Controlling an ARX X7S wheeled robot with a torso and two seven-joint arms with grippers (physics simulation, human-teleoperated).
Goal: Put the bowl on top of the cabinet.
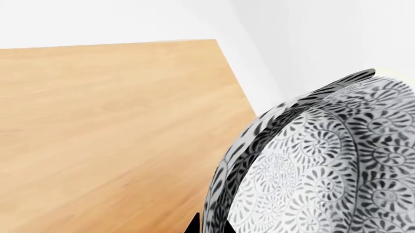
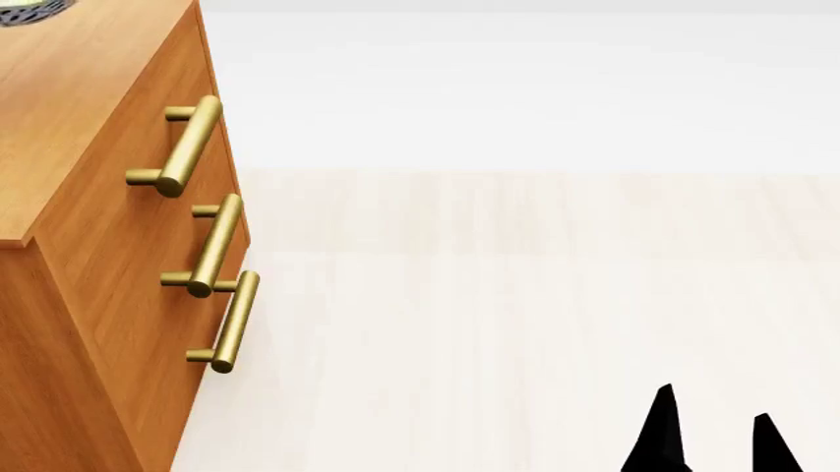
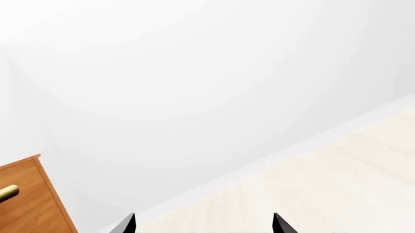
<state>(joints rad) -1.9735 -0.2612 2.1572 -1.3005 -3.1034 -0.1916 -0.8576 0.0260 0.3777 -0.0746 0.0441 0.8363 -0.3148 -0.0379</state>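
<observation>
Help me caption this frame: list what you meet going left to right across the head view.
Patterned grey-and-white ceramic bowl's edge at the top corner, orange-brown wooden cabinet, three brass bar handles, pale wood-look floor, black right gripper.

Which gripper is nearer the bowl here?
Left. The bowl fills the left wrist view right at the left gripper, above the cabinet top. The right gripper hangs empty over the floor, off to the cabinet's side.
</observation>
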